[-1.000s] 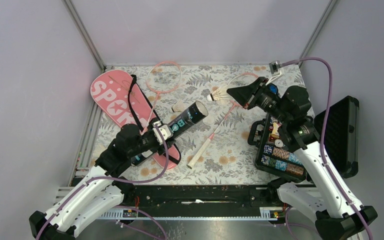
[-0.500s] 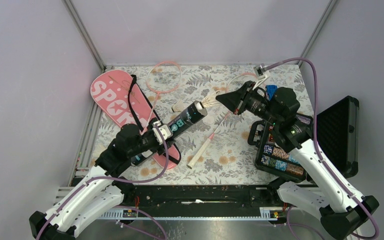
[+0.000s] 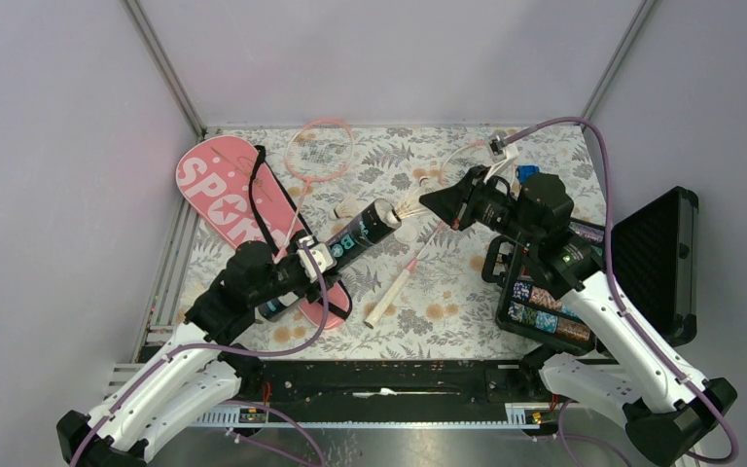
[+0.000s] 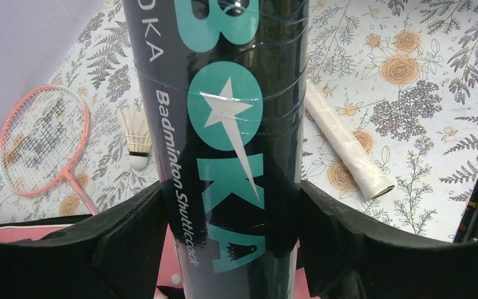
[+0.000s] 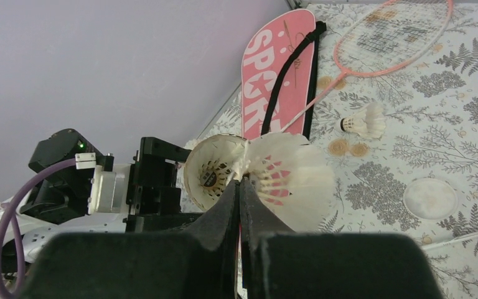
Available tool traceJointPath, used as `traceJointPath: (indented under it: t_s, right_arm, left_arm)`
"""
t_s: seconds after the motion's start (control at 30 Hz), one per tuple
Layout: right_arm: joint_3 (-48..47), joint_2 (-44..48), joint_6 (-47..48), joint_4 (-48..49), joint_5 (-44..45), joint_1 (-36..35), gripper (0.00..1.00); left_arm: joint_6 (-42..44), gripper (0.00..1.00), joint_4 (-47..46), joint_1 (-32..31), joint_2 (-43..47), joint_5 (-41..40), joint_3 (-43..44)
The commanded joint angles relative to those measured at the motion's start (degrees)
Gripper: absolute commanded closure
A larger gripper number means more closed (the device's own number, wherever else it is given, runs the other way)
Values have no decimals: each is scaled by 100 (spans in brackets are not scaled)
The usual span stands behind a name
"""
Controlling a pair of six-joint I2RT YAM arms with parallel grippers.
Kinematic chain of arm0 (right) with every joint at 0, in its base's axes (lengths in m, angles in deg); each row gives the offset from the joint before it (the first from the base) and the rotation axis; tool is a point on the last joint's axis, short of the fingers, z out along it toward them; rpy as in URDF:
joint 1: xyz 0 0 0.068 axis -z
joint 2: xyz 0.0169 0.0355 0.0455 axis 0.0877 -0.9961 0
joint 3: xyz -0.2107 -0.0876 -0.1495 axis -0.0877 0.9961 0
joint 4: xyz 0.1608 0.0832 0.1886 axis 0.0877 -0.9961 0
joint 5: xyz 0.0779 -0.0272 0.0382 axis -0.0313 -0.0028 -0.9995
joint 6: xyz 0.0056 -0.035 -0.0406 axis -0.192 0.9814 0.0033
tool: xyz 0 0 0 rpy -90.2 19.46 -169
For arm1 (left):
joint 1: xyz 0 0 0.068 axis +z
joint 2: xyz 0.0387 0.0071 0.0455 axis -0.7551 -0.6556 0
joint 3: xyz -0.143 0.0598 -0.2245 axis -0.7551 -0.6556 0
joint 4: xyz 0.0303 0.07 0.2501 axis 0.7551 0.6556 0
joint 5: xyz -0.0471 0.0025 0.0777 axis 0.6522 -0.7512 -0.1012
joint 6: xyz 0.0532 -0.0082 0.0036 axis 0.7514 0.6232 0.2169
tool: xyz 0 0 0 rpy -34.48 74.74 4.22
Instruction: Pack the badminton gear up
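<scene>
Your left end effector [image 3: 319, 256] is clenched around the black tube [image 3: 365, 230], whose near end sits over the pink bag [image 3: 216, 190] and whose open mouth faces the right arm. Your right end effector [image 5: 239, 187] is pinched tight on 1 white shuttlecock [image 5: 286, 174], held right at that mouth. On the desk [image 3: 447, 311], 2 loose shuttlecocks [image 3: 347, 207] lie beyond the tube, 1 racket [image 3: 319, 151] lies beside the bag, and a 2nd racket's cream handle [image 3: 389, 290] lies between your arms
</scene>
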Motion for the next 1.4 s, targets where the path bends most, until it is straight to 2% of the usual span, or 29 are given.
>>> traceJointPath:
  t_s: [0.0, 0.3, 0.57, 1.37]
  right_arm:
    - [-176, 43, 242, -92, -4, -64, 100]
    - [-165, -345, -138, 440, -446, -264, 100]
    - [-393, -754, -206, 467, -737, -596, 100]
    - [-466, -1487, -368, 329, -1535, -714, 100]
  left_arm:
    - [8, 76, -494, 0, 42, 129, 246]
    - [8, 76, -494, 0, 50, 154, 231]
    - [21, 76, -495, 1, 47, 136, 231]
    - [122, 77, -537, 0, 120, 268, 183]
